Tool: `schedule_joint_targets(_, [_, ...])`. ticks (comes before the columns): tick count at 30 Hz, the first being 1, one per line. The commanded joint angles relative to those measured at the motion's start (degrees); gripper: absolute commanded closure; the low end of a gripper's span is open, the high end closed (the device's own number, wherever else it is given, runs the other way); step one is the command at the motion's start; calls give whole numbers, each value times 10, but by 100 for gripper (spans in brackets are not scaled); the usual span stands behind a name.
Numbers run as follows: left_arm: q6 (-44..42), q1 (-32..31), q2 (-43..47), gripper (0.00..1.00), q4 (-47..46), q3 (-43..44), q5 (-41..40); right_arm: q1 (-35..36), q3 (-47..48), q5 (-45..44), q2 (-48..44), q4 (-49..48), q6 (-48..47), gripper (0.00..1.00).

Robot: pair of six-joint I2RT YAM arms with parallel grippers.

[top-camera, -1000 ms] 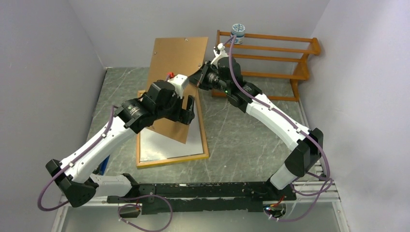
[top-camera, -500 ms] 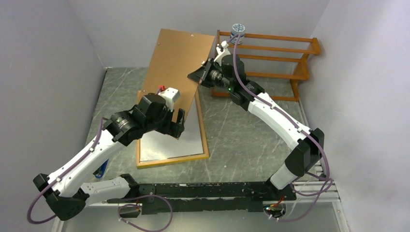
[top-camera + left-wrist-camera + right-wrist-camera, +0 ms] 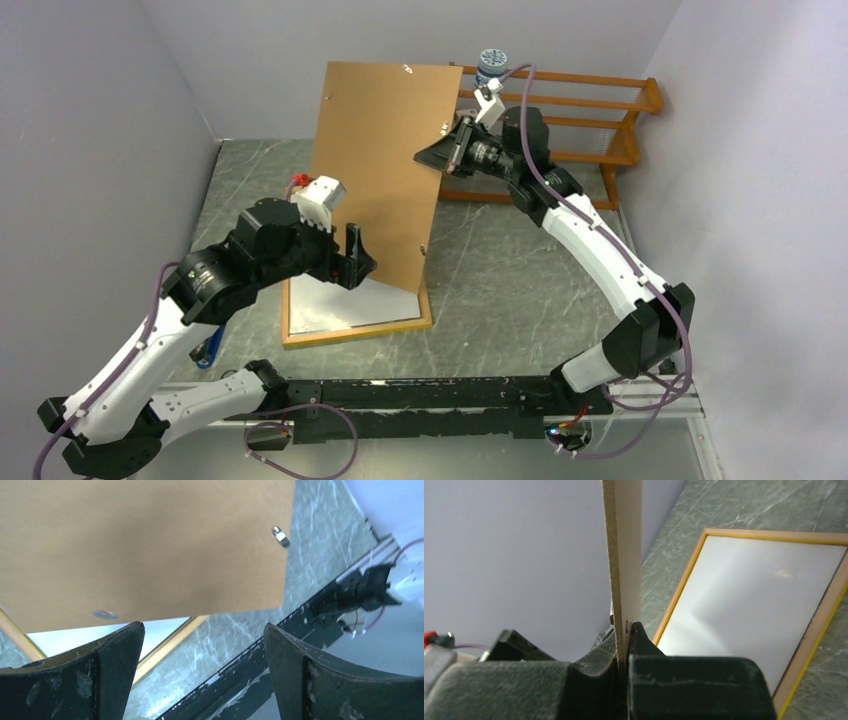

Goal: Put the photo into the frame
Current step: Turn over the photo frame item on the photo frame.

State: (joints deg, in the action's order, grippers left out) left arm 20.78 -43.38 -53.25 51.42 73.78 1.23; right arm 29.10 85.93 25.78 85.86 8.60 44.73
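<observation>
- Overhead, the right end effector (image 3: 445, 158) is clamped shut on the right edge of the brown backing board (image 3: 375, 160). The board stands nearly upright, its lower corner down by the frame (image 3: 355, 327).
- The frame lies flat on the counter (image 3: 500, 280), long axis running away from the arm bases. It sits directly below the left end effector (image 3: 355, 262), whose jaws are wide and empty. The left arm is nearer.
- Whether the pale panel (image 3: 335, 308) inside the frame is the photo, white side up, or glass cannot be told.
</observation>
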Motion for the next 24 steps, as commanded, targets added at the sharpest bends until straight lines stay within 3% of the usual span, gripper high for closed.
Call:
schedule_joint_targets(1, [60, 1, 10, 6, -25, 40, -97, -35, -33, 116, -58, -83, 9, 100])
schedule_joint_targets(6, [125, 6, -5, 5, -2, 57, -252, -57, -87, 158, -100, -99, -7, 100])
schedule_joint_targets(9, [122, 36, -35, 5, 20, 83, -257, -65, -110, 170, -117, -91, -16, 100])
schedule_joint_targets(16, [105, 264, -94, 5, -17, 60, -48, -85, -165, 189, -145, -111, 1, 100])
schedule_joint_targets(24, [139, 438, -107, 5, -88, -4, 115, -90, -173, 188, -127, -91, 16, 100])
